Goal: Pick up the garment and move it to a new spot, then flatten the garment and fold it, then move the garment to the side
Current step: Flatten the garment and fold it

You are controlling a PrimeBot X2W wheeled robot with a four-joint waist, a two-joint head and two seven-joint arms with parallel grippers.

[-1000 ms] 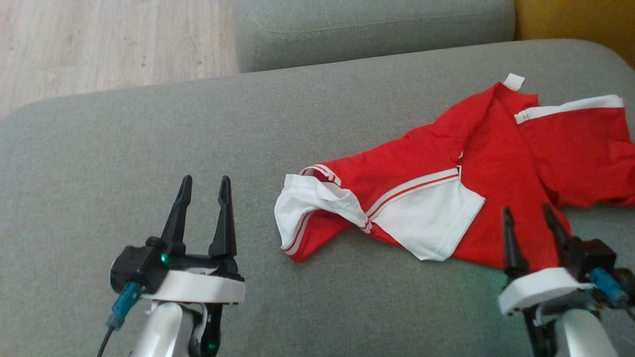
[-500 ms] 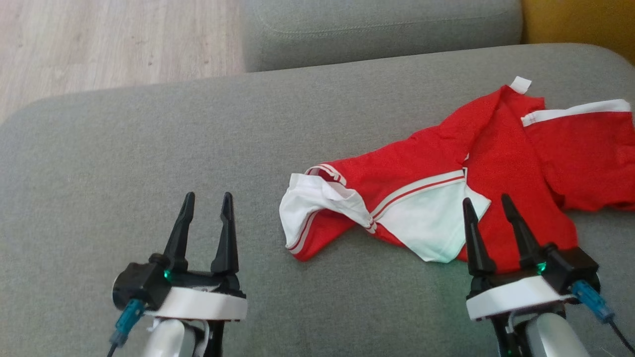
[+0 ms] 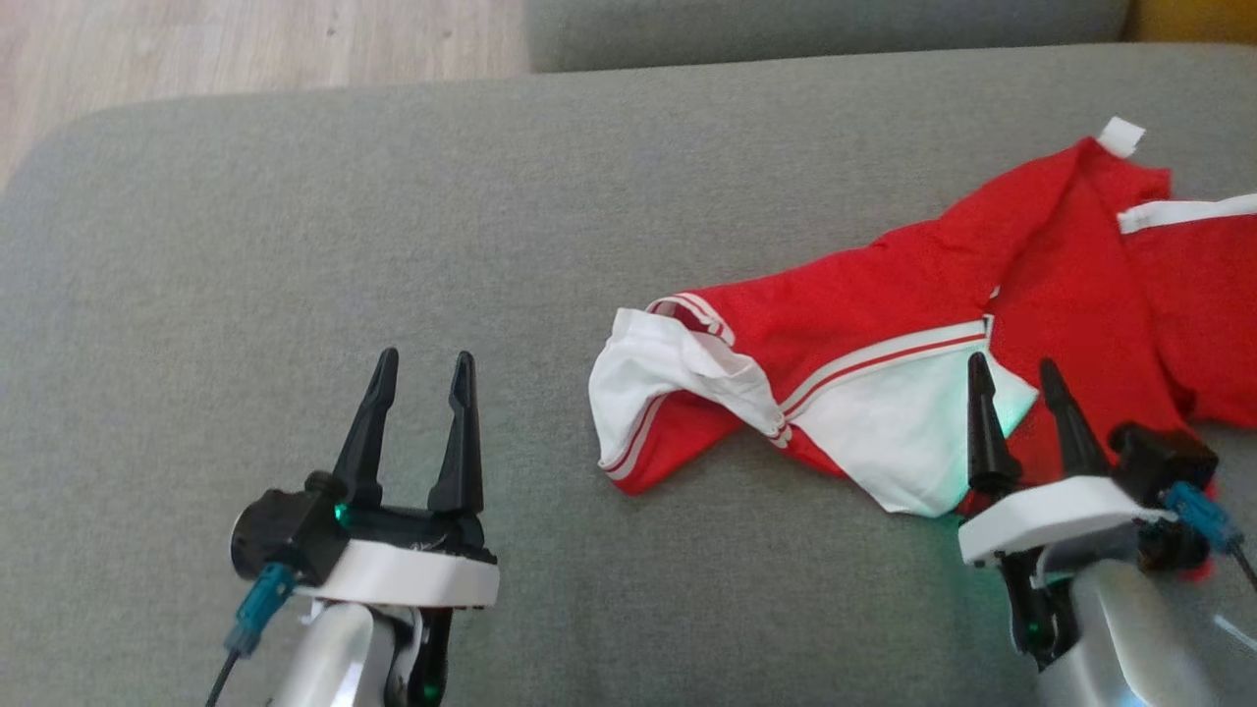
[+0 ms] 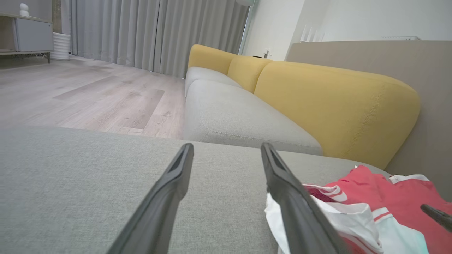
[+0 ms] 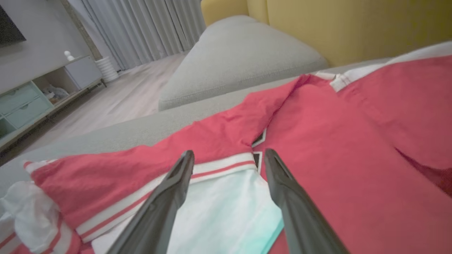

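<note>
Right hand [image 3: 1011, 363] has advanced over the garment [image 3: 864, 314], fingers apart; left hand [image 3: 426, 355], likewise spread, over grey cushion [image 3: 295, 196].

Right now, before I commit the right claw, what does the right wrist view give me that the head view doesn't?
Right wrist view adds: black-and-white lettering peeking from a fold in the garment, plus curtains and a low cabinet across the room. Head view adds: the left claw, open over bare grey cushion, apart from the garment. Both: the right claw, open, aimed at the white sleeve where it meets the red body.
</note>
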